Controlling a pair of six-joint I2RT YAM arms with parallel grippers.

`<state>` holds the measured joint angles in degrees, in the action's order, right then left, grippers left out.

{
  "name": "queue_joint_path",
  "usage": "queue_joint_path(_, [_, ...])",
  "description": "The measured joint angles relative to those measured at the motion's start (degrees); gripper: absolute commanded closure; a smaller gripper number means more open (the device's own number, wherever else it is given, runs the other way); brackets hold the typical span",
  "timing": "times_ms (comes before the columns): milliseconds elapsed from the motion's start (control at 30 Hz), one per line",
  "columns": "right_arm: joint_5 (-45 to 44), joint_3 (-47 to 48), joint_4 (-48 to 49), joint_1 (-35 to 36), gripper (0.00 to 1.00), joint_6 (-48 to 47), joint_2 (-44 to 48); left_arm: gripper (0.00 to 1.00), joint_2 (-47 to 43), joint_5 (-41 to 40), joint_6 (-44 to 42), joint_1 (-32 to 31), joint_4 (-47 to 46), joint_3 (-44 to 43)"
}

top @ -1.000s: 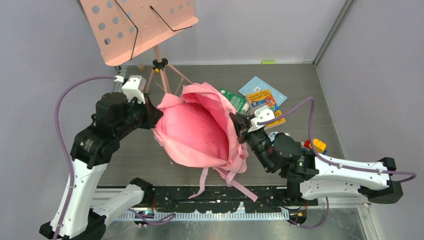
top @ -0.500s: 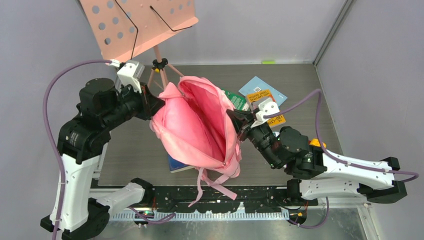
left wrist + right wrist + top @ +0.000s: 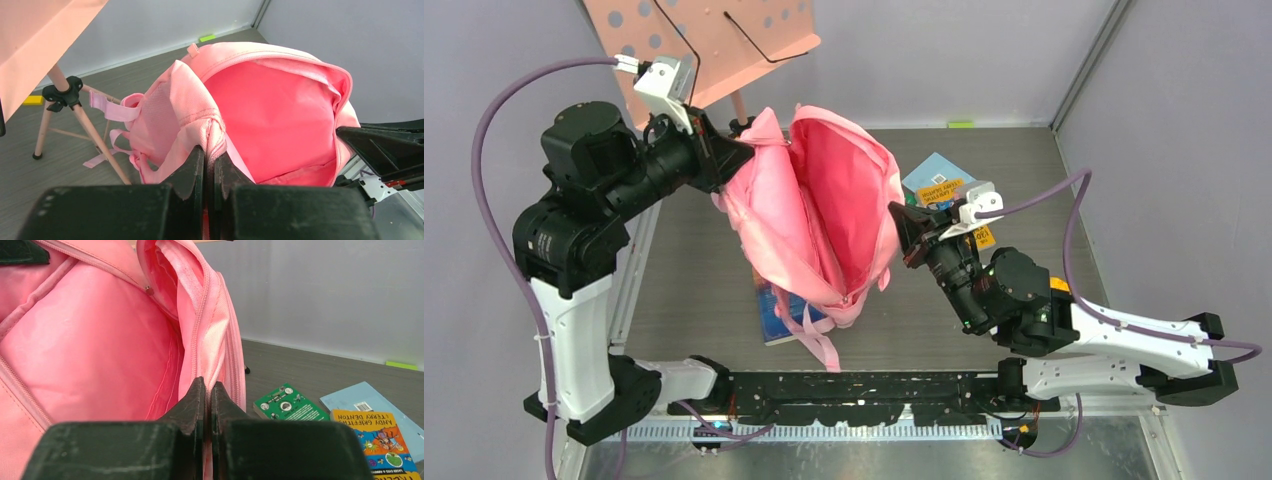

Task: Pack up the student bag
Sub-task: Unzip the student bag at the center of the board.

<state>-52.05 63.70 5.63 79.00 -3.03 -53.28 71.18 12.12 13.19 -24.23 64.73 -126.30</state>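
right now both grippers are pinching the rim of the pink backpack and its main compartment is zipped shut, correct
Not quite. The left gripper and right gripper do pinch the rim of the student bag, but its main compartment is held wide open, not zipped shut; the top external view shows the pink lining inside.

The student bag (image 3: 824, 215) hangs above the table (image 3: 689, 270) between the left claw (image 3: 742, 152), at its left rim, and the right claw (image 3: 896, 232), at its right rim. One book (image 3: 772, 312) lies beneath it, more books (image 3: 946, 186) to its right, and a music stand (image 3: 714, 40) behind.
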Motion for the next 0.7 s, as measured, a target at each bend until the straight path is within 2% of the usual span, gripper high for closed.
queue_joint_path(133, [-2.62,-0.09,0.02,0.0,1.0,2.27,-0.61,1.0,1.14,-0.09,0.13,0.0,0.17,-0.7])
queue_joint_path(367, [-12.81,-3.15,0.92,-1.7,1.0,6.16,-5.92,1.0,1.14,-1.18,1.51,0.0,-1.36,8.31])
queue_joint_path(500, [-13.09,-4.94,-6.03,-10.64,1.0,14.67,-8.85,1.0,3.28,-2.16,2.03,0.39,-5.62,13.05])
queue_joint_path(633, [-9.57,-6.27,-12.83,-20.02,0.99,22.95,-8.15,1.0,4.94,-1.66,2.86,0.28,-10.08,15.54])
queue_joint_path(667, [-8.66,-6.4,-14.29,-21.24,0.97,24.48,-7.89,1.0,5.27,-1.44,2.91,0.28,-11.04,16.13])
queue_joint_path(700, [-7.41,-6.45,-15.72,-22.12,0.9,26.05,-7.37,1.0,5.57,-1.31,2.93,0.28,-11.87,16.68])
